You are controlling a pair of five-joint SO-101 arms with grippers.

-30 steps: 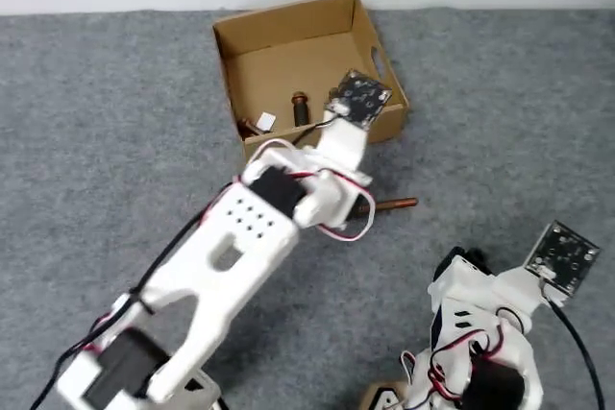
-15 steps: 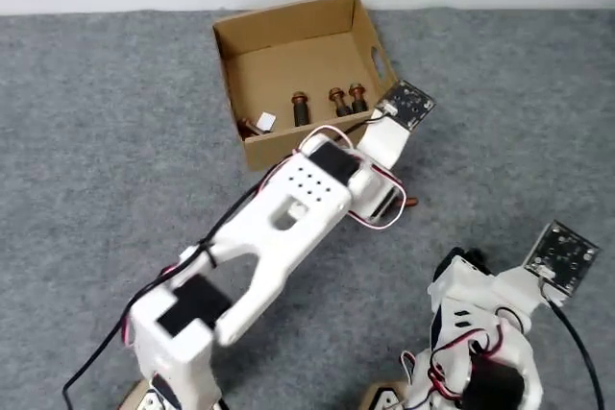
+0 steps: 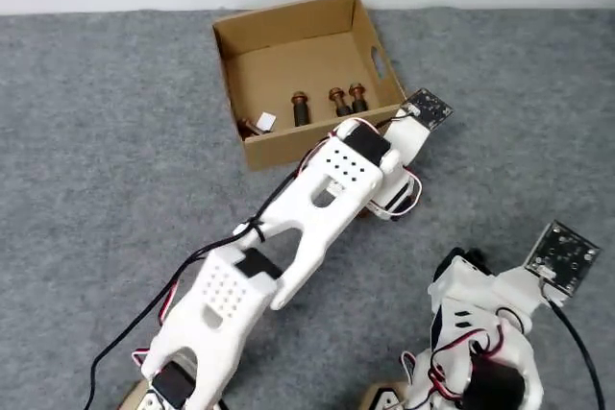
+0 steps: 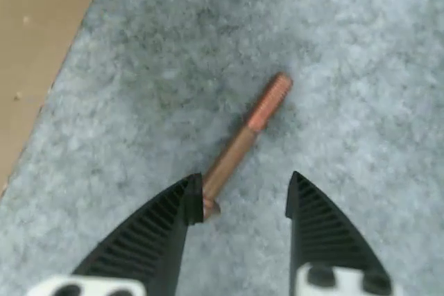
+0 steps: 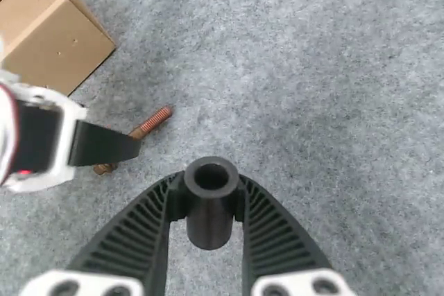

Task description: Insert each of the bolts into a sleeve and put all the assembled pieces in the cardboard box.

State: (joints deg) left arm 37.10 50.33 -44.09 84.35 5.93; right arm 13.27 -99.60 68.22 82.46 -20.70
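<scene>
Left gripper hangs open just above the grey surface, its two black fingers spread to either side of the head end of a copper bolt. The bolt lies flat on the surface, its head right beside one finger and its threaded end pointing away, just in front of the near right corner of the cardboard box. Right gripper, at the near right, is clamped on a black sleeve held above the surface with its bore open at the top. Inside the box three copper-topped pieces stand in a row by the near wall, with a small item I cannot make out in the near left corner.
</scene>
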